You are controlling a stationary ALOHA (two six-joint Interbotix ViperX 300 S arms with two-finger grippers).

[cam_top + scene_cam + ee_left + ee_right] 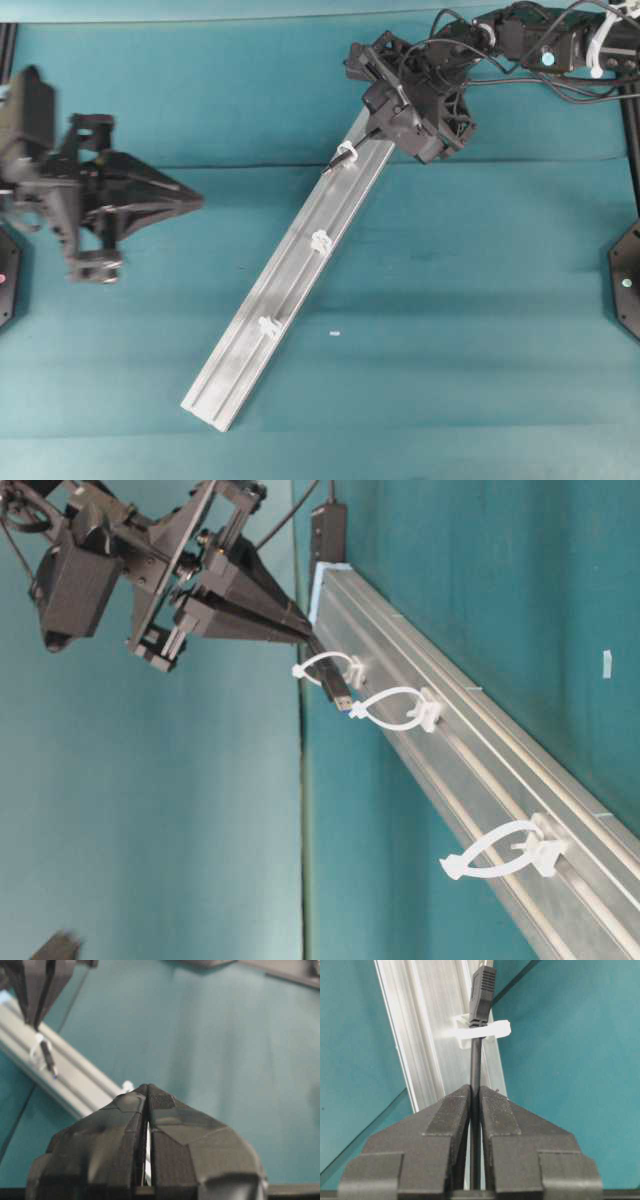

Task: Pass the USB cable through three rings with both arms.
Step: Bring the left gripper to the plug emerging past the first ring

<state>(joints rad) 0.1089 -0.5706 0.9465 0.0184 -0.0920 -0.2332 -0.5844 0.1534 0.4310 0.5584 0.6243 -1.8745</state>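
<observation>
The silver rail (250, 360) lies diagonally across the teal table and carries three white rings (347, 155) (321, 240) (268, 325). My right gripper (375, 130) is shut on the black USB cable (476, 1062) at the rail's far end. The plug (482, 995) has passed through the first ring (485, 1030). In the table-level view the plug's metal tip (342, 700) hangs between the first ring (325, 665) and the second ring (395, 705). My left gripper (195, 200) is shut and empty, left of the rail and apart from it.
A black bar-shaped device (328, 530) sits past the rail's far end. Black wires (520, 75) trail from the right arm at the upper right. A small white mark (334, 332) lies on the cloth right of the rail. Arm bases stand at both side edges.
</observation>
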